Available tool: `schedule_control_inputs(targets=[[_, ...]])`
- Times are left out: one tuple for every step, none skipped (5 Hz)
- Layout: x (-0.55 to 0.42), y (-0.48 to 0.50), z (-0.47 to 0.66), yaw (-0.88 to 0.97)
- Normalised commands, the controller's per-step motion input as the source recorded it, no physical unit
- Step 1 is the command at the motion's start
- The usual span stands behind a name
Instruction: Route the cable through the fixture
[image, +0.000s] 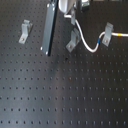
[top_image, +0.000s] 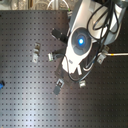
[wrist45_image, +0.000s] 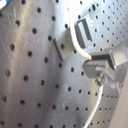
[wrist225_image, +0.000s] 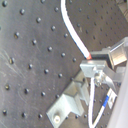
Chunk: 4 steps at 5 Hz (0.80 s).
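White cable (image: 89, 45) ran across the surface, from the clip (image: 105, 36) near the far right corner back to the middle clip (image: 73, 41), where the tool (image: 70, 14) held it clenched directly above.

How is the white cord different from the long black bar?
The cable is white and thin; the black bar is dark and much thicker. The cable bends in a curve and carries a small blue band, while the black bar is straight and plain. The cable runs by two metal clips; the black bar touches none. Both sit over the same holed black table.
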Motion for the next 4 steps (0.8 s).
schedule_control_inputs(targets=[[0.254,0.107,-0.31,0.59],[0.101,-0.003,-0.11,0.75],[0.019,-0.015,-0.07,0.84],[0.001,0.001,-0.04,0.94]])
